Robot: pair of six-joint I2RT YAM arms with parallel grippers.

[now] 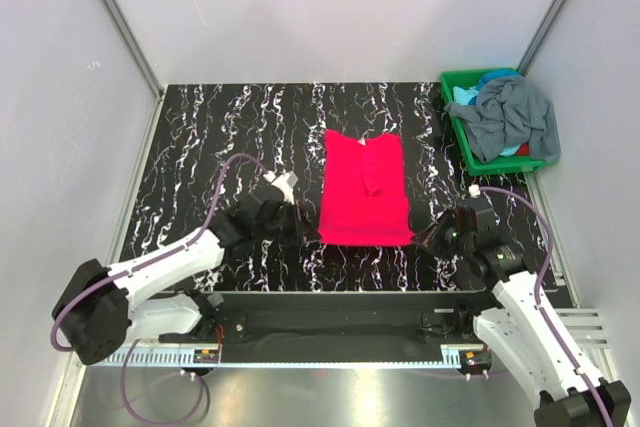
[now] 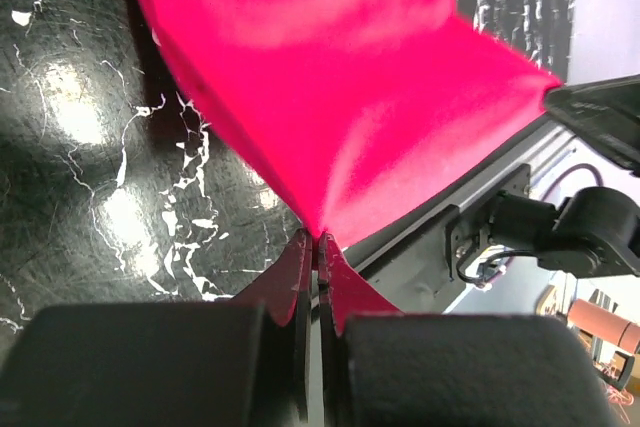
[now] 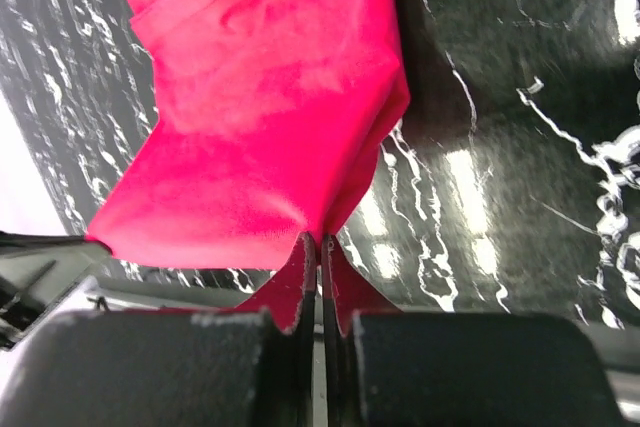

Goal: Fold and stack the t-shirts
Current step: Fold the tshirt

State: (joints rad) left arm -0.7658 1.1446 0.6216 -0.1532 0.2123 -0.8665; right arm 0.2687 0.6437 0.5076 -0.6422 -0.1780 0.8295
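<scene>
A magenta t-shirt [image 1: 364, 187] lies folded into a long strip in the middle of the black marbled table. My left gripper [image 1: 308, 230] is shut on its near left corner [image 2: 318, 230]. At the near right corner [image 3: 322, 227] my right gripper [image 1: 424, 236] is shut on the cloth too. In both wrist views the magenta t-shirt [image 2: 330, 77] [image 3: 260, 117] rises from the closed jaws and stretches away. A slate grey-blue t-shirt [image 1: 515, 115] and a teal-blue t-shirt [image 1: 466, 95] lie crumpled in the green bin.
The green bin [image 1: 462, 135] stands at the table's far right corner. White walls close in the table on three sides. The metal rail with the arm bases [image 1: 330, 319] runs along the near edge, just behind both grippers.
</scene>
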